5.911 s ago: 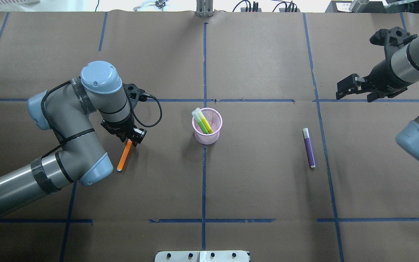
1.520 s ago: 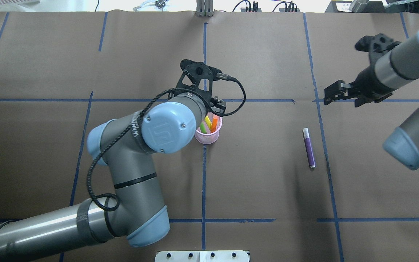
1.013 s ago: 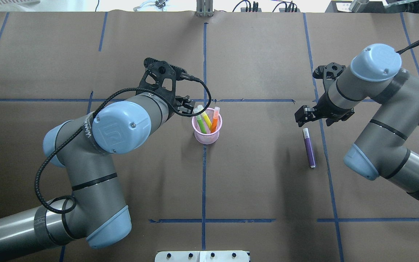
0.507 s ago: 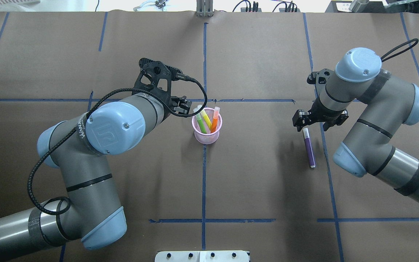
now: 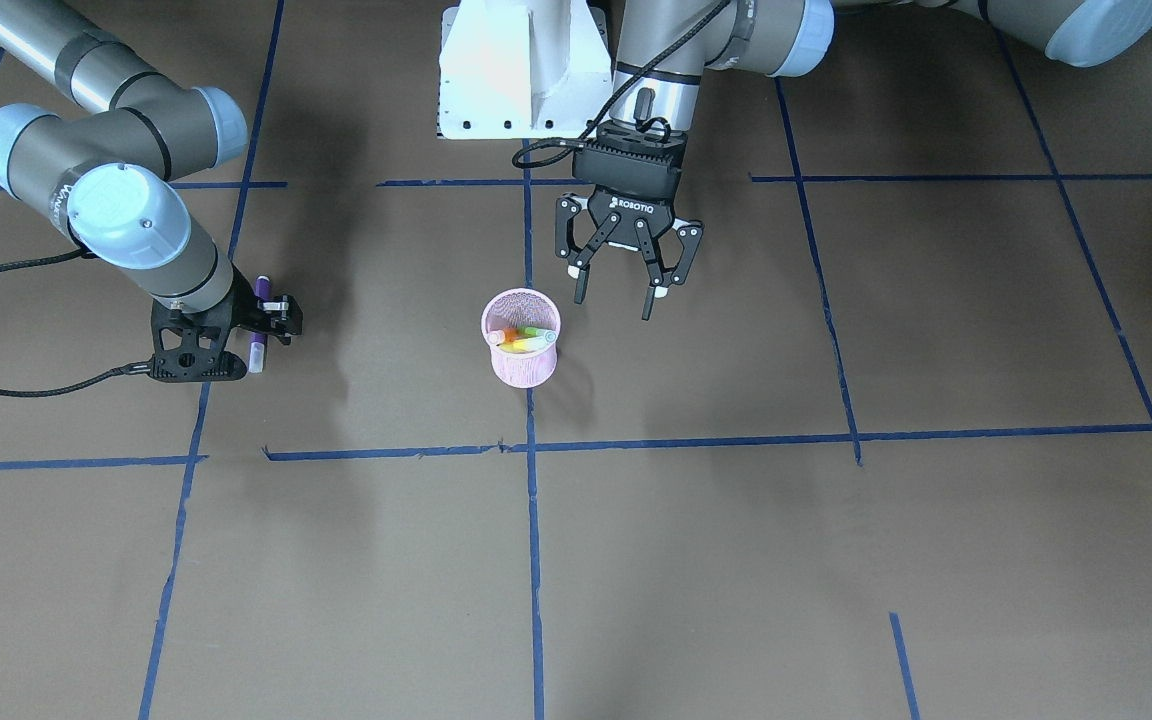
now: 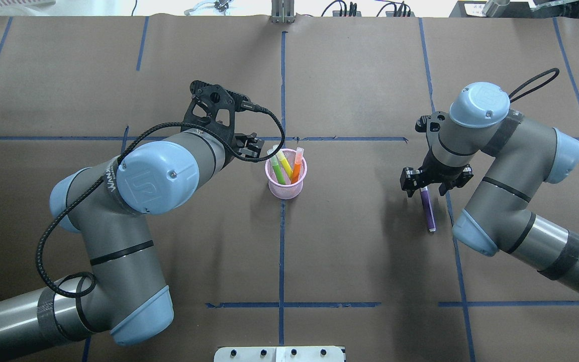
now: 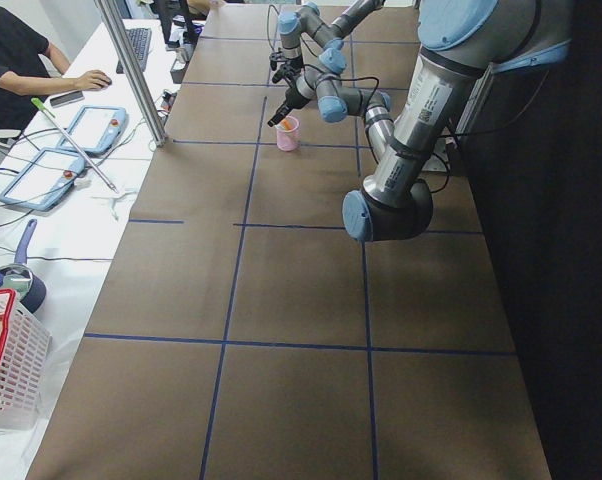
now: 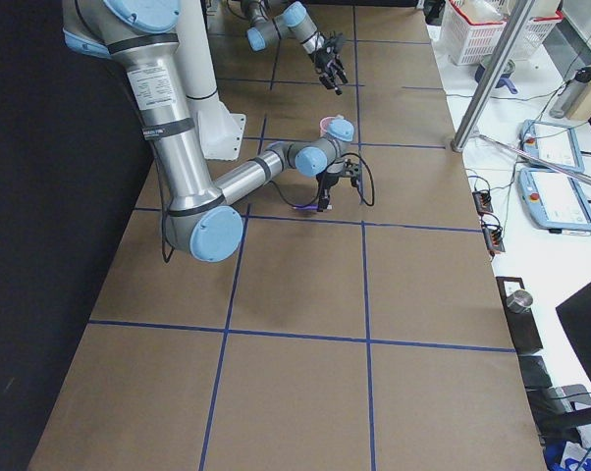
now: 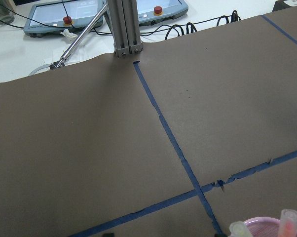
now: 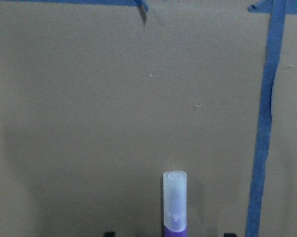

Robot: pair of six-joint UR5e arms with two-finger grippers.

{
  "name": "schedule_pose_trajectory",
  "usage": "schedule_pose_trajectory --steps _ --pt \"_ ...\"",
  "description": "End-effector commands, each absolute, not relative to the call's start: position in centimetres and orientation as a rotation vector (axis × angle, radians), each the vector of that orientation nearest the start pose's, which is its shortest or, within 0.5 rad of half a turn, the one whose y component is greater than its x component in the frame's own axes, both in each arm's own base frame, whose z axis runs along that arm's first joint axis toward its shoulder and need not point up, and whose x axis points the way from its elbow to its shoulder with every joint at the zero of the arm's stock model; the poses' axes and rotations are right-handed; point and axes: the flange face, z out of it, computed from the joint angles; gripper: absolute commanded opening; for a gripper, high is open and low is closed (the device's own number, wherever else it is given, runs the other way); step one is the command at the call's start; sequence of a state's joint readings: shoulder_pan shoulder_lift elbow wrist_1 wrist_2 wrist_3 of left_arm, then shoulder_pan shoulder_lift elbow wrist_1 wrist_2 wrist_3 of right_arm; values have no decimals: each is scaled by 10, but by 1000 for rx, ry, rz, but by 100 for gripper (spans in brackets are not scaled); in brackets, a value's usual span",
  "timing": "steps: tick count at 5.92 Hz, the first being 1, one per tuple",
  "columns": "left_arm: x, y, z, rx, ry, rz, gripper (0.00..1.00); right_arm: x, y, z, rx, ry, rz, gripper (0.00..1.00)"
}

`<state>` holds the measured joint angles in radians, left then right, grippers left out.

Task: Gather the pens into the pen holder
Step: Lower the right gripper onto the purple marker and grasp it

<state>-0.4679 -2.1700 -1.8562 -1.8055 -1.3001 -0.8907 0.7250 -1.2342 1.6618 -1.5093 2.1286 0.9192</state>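
Nearest the robot, at the bench edge: a white base plate w/ bolt holes. Brown paper covers the bench, marked into squares by blue tape.

Next out, on the robot's right: the purple pen lies flat on the paper, roughly along the near-far line, pale cap end pointing away from the robot. The right tool is low over that cap end & released. Its fingers are spread, one each side of the pen. Wrist view shows gaps both sides, so no contact. This pen is well apart from the holder.

Mid-bench: the pink mesh pen holder stands upright on a tape line. Inside it, leaning w/ cap ends above the rim: green pen, yellow pen, orange pen.

Just beside the holder, on the robot's left & raised above the bench: the left tool, released & empty, fingers wide apart, pointing down, clear of the rim. Its wrist cam catches only a bit of pink rim & two caps at frame bottom.

Far edge: a metal post & cables. Beyond them is a white table w/ tablets.
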Motion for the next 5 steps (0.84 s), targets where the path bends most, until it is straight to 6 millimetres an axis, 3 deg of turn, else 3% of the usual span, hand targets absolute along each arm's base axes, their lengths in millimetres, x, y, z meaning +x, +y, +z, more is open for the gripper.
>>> schedule_pose_trajectory --steps 1,3,5 --pt "479 -421 162 806 802 39 75 -418 -476 440 -134 -701 -62 70" --pt "480 -420 165 803 799 41 75 -419 -475 440 -145 -706 -63 48" --pt "480 -420 165 804 800 40 75 -418 -476 440 -145 -707 -63 0"
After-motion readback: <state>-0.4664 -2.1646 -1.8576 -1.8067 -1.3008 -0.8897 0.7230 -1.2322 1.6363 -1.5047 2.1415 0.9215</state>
